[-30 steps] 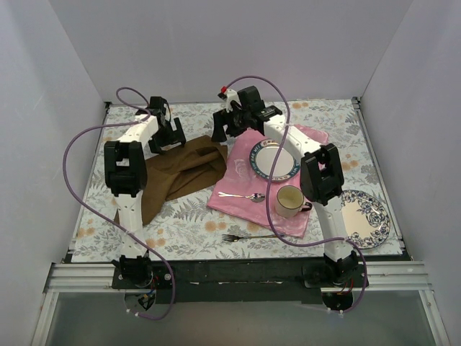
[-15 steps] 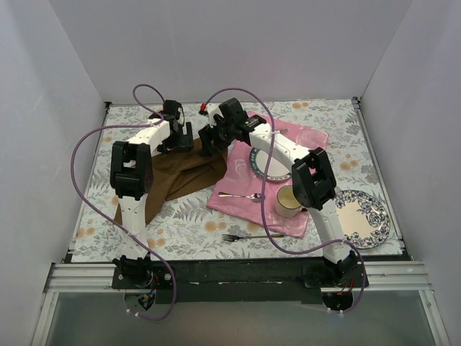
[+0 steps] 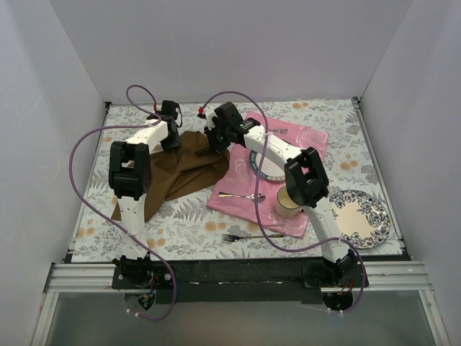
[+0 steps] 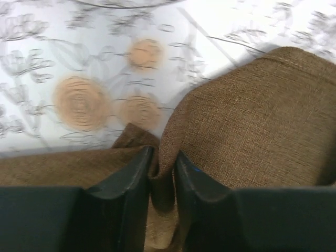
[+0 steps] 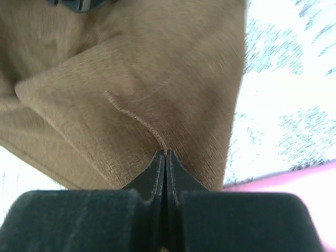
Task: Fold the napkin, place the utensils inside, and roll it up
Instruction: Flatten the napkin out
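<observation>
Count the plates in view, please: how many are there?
2. One plate lies on the pink cloth, partly hidden by the robot. The other plate sits on the table near its right edge. No further plate shows, though one could be hidden.

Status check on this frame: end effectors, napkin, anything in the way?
Left end effector shut on the napkin; right end effector shut on it too. Cloth rumpled, not yet folded. Fork and spoon lie apart from it.
</observation>
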`<state>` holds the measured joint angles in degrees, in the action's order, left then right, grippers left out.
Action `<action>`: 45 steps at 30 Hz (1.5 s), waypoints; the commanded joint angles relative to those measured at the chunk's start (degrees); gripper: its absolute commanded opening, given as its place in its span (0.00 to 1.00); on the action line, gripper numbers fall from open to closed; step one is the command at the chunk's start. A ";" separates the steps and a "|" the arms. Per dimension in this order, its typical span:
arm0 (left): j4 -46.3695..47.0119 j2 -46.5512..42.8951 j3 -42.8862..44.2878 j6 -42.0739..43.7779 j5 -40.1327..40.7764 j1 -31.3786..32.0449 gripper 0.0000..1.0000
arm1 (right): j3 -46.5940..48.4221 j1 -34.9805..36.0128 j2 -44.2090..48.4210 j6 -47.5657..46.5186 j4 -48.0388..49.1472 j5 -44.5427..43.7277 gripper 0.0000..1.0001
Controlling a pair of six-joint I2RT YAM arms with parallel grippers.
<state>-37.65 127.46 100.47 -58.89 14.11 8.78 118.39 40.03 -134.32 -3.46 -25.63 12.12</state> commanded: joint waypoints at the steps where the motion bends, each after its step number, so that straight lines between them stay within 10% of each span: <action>1: -2.78 -6.95 0.96 -3.50 8.64 -3.06 0.19 | 2.56 -0.13 2.30 3.11 8.02 -3.40 0.01; 16: 6.37 -6.10 11.30 1.85 17.00 -8.51 0.26 | 2.27 -6.72 -1.97 19.55 34.06 -10.36 0.01; 19: -2.72 3.47 28.85 3.26 19.72 -8.51 0.63 | 16.39 -8.04 -9.87 19.99 30.56 -7.20 0.34; 22: -11.55 7.98 41.30 1.59 26.99 -7.20 0.77 | 21.54 -8.21 -10.36 19.20 27.48 -7.73 0.79; 24: -9.65 4.31 32.50 0.98 27.11 -5.35 0.93 | 14.21 -8.13 -6.94 19.02 27.74 -9.04 0.95; 31: -4.90 -22.73 -3.10 -16.76 7.35 -3.24 0.97 | 1.89 -5.15 5.71 18.94 10.34 -9.75 0.93; 38: -5.59 -39.28 -18.62 -20.03 3.12 -3.24 0.98 | -18.26 2.23 15.32 30.25 15.08 -5.80 0.91; 45: -8.06 -49.92 -27.67 -22.23 3.30 -3.24 0.98 | -15.04 11.03 9.88 40.89 16.74 -6.06 0.83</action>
<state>-43.92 82.35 77.69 -79.02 18.52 5.58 100.66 48.62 -121.86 29.21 -11.46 4.71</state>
